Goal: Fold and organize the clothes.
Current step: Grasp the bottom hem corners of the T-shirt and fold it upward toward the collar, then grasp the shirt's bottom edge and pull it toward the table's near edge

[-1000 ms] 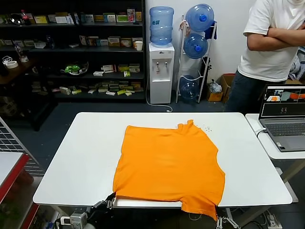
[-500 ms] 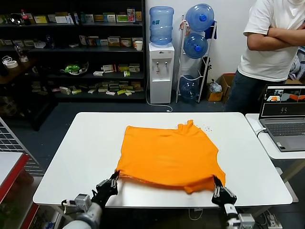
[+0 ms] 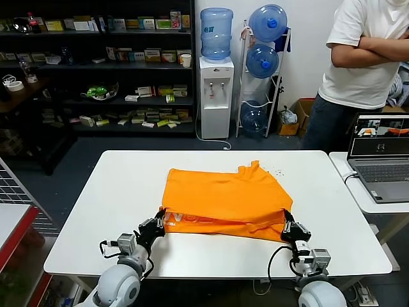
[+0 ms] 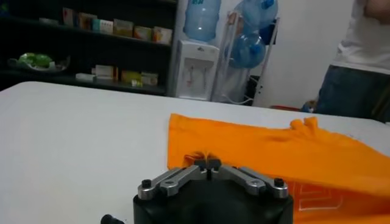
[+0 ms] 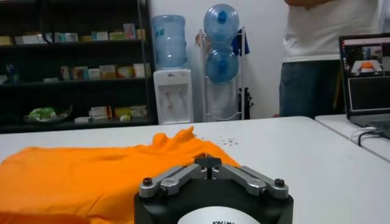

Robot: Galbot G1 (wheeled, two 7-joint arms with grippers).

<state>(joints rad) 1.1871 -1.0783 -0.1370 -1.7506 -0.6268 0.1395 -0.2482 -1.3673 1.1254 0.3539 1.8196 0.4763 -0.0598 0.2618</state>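
Observation:
The clothes, one bright orange T-shirt [image 3: 223,192], lie on the white table [image 3: 102,211] with the neck at the right side. The near side is lifted and turned back over the body, showing pale lettering [image 3: 192,219]. My left gripper [image 3: 158,225] is shut on the near side's left corner; a tuft of orange cloth pokes from its closed tips [image 4: 208,163]. At the near side's right corner my right gripper [image 3: 285,224] has its jaws together on the cloth [image 5: 207,161]. The shirt [image 4: 274,152] [image 5: 79,176] spreads beyond both grippers.
A person in a white T-shirt [image 3: 367,64] stands at the back right with arms crossed. An open laptop [image 3: 380,157] sits on a side table to the right. A water dispenser [image 3: 216,96] and dark shelves [image 3: 96,64] stand behind the table.
Both grippers came up from below the table's front edge and moved toward the far side, carrying the shirt's near side. The near side now lies turned back and the lettering shows.

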